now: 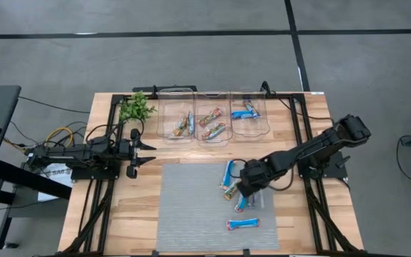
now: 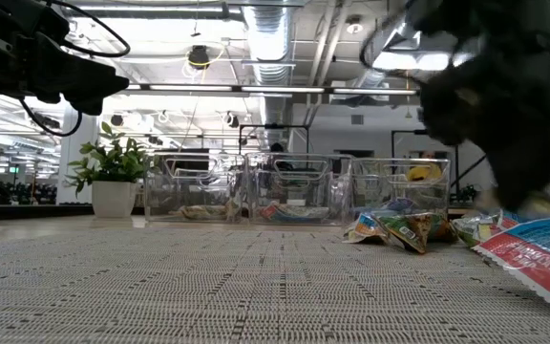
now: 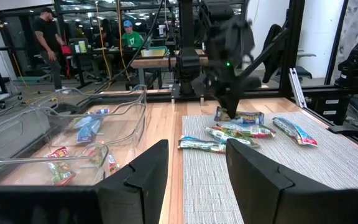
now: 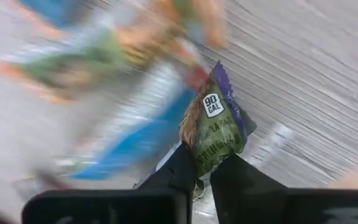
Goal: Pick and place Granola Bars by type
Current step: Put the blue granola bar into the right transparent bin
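Two arms share the table, and only the right one is at work. Far left, the left gripper (image 1: 143, 154) waits off the mat (image 1: 191, 214) near the plant (image 1: 135, 108), its fingers (image 3: 143, 180) spread apart and empty.

Along the far edge stand three clear bins: the left bin (image 1: 176, 121) and middle bin (image 1: 214, 123) each hold multicoloured bars, the right bin (image 1: 249, 118) blue ones. Wrapper print inside them is too small to read.

On the mat's right part lie the remaining loose bars (image 1: 242, 203); one blue bar (image 1: 242, 224) lies alone nearer the front edge. The arm covers part of the pile, so their count is unclear.

Over that pile, the right gripper (image 1: 242, 187) is clamped on a green-and-purple bar (image 4: 215, 132), pinching its lower end while the rest stands up between the fingertips (image 4: 185, 168). Behind it the wrist picture smears into streaks of blue and orange, so the neighbouring bars cannot be told apart there. From table height this gripper is a dark blur cut off at the right.
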Controlling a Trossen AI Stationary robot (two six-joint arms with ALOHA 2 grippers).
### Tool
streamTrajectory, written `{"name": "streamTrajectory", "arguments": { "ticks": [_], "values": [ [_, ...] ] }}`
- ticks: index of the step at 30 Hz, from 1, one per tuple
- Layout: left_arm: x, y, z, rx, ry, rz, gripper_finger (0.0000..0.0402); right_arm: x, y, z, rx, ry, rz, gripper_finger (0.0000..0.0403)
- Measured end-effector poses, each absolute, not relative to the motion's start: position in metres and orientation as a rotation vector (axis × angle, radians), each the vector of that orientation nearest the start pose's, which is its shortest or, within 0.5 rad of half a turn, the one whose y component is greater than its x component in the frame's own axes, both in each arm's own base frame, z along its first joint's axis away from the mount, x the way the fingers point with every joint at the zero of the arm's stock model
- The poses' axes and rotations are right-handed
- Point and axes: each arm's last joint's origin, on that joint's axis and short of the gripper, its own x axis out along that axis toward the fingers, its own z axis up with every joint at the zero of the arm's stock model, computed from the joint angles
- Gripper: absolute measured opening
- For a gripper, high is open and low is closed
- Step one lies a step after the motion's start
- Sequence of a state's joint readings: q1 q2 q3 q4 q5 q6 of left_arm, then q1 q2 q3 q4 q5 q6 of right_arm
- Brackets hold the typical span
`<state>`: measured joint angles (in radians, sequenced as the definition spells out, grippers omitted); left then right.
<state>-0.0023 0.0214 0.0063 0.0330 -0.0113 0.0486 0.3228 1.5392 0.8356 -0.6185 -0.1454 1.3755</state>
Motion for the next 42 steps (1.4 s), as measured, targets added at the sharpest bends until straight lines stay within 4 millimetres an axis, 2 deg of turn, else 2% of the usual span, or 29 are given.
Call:
{"name": "streamTrajectory", "arguments": {
  "ticks": [5,11,19,24,28,35,42],
  "values": [
    [0.099,0.000,0.167,0.049,-0.017,0.009,0.0155,0.251,0.079,0.187,0.978,1.161,-0.428,0.0030],
    [0.099,0.000,0.167,0.049,-0.018,0.009,0.0155,0.250,0.058,0.217,0.915,0.936,-0.373,0.0036],
    [0.099,0.000,0.167,0.049,-0.017,0.009,0.0155,0.250,0.021,0.254,0.845,0.627,-0.357,0.0026],
    [0.099,0.000,0.167,0.049,-0.018,0.009,0.0155,0.251,-0.011,0.270,0.822,0.454,-0.399,0.0027],
    [0.099,0.000,0.167,0.049,-0.018,0.009,0.0155,0.249,-0.039,0.276,0.797,0.354,-0.488,0.0032],
    [0.099,0.000,0.167,0.049,-0.018,0.009,0.0155,0.236,-0.089,0.276,0.715,0.271,-0.756,0.0028],
    [0.099,0.000,0.167,0.049,-0.018,0.009,0.0155,0.217,-0.114,0.267,0.576,0.386,-0.956,0.0031]
  ]
}}
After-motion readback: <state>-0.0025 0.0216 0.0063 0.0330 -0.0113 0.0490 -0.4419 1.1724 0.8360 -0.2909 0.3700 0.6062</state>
